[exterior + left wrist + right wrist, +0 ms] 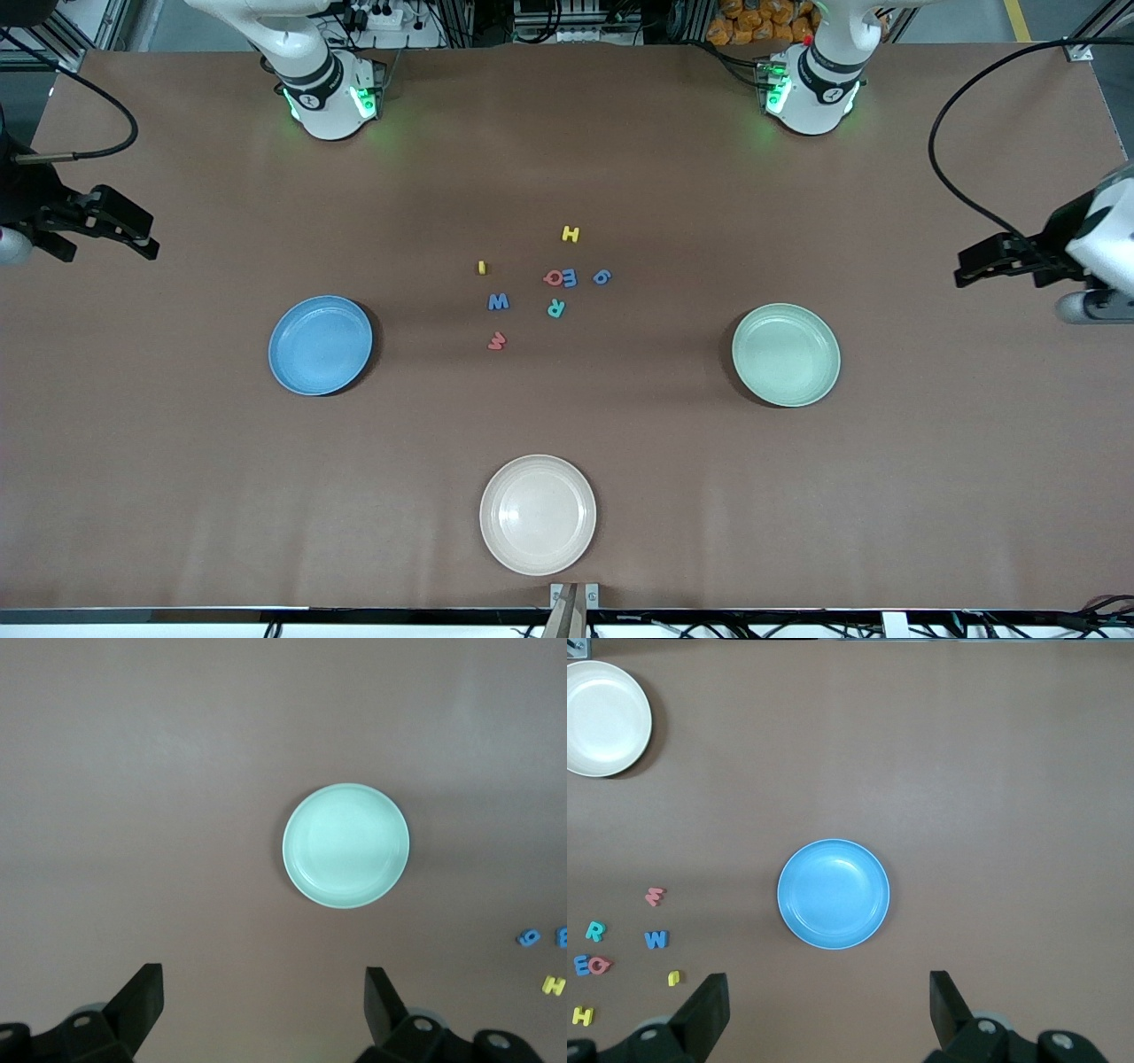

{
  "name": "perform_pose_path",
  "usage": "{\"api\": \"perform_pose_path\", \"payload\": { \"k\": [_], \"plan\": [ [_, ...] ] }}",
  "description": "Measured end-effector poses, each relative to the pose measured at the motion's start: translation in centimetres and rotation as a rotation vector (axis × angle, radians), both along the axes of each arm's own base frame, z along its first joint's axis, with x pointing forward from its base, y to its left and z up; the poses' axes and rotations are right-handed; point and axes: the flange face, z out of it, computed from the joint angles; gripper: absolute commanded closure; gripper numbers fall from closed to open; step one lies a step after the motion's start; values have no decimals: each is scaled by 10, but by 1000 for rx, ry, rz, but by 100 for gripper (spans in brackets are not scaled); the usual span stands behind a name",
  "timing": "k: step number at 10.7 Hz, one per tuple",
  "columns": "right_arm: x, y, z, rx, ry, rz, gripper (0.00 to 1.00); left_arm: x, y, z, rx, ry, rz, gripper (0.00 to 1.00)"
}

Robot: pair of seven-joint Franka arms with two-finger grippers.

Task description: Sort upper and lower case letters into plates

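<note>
Jaws of the left gripper (264,1001) and right gripper (828,1005) are held wide open and empty, well apart from the letters (554,280) clustered mid-surface between the blue plate (320,345) and mint plate (786,354).

Left hand (264,1005) spread wide over bare table — mint plate (346,846) empty.

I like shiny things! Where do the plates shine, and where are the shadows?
Front view: the cream plate shines palely at its middle, and the blue plate casts a dark shadow along one edge. Left wrist view: the mint plate glows washed-out. Right wrist view: soft glare on the blue plate.
</note>
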Motion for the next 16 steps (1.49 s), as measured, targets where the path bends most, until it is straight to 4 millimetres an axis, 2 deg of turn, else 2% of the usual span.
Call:
{"api": "perform_pose_path", "payload": {
  "k": [1, 2, 5, 8, 10, 11, 13, 14, 16],
  "plan": [
    [0, 0, 0, -1, -2, 1, 0, 2, -20, -21, -18, 44, -29, 0],
    [1, -1, 0, -7, -4, 3, 0, 4, -48, -42, -55, 88, -39, 0],
    [1, -1, -1, -17, -6, 6, 0, 3, -160, -107, -57, 159, 13, 0],
    [1, -1, -1, -18, -5, 7, 0, -21, -280, -169, -22, 147, 44, 0],
    [2, -1, -2, -18, -5, 7, 0, -38, -337, -219, -27, 145, 84, 0],
    [2, -1, -2, -19, -6, 7, 0, -47, -356, -251, -33, 146, 139, 0],
    [2, 0, -2, -19, -6, 10, 0, -73, -380, -311, -27, 125, 213, 0],
    [2, 2, -2, -18, -6, 13, 0, -87, -386, -331, -23, 114, 250, 0],
    [2, 2, -2, -18, -7, 14, 0, -106, -401, -347, -25, 86, 346, 0]
  ]
}}
